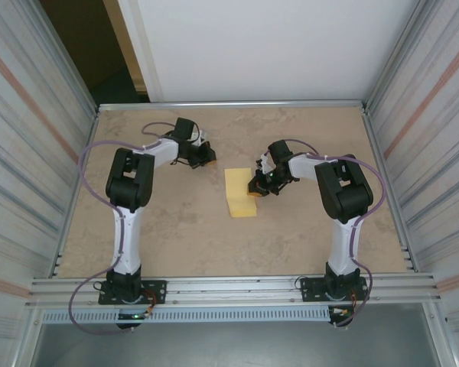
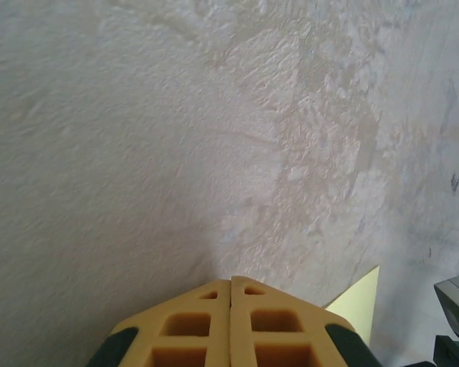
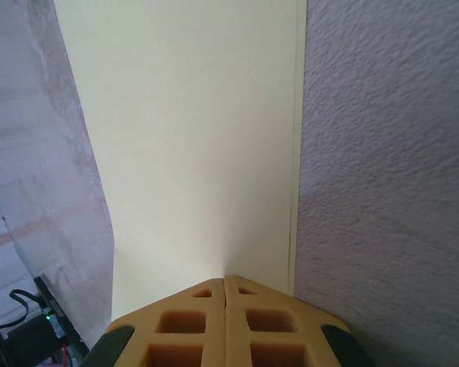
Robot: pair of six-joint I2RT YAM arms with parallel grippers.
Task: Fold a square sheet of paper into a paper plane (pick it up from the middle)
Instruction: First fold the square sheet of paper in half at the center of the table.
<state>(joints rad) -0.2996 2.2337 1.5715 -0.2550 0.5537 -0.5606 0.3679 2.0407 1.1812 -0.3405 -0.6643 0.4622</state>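
The paper [image 1: 240, 193] lay not quite flat in the middle of the surface [image 1: 176, 237], between the two arms. It showed as an upright rectangle rather than a square. In the right wrist view [image 3: 199, 153] a second edge ran just inside its right edge, so it looked doubled over, two layers nearly matched.

The right pincer [image 1: 253, 186] sat at the paper's right edge, its fingers pressed together [image 3: 225, 280] with the tip over the sheet. No paper showed between them. It seemed to be pressing down on the sheet, though whether it actually touched could not be told. The left pincer [image 1: 209, 158] was also pressed together [image 2: 230, 281] and held nothing. It hung over bare surface a little to the left of the paper, with one yellow corner [image 2: 363, 302] just past it.

The paper was likely very light, thin and limp. It would probably slide on the surface under a sideways push, curl if lifted by one corner, and keep any stray crease. A hold at mid-edge, with the other pincer pinning the sheet, seemed safest.
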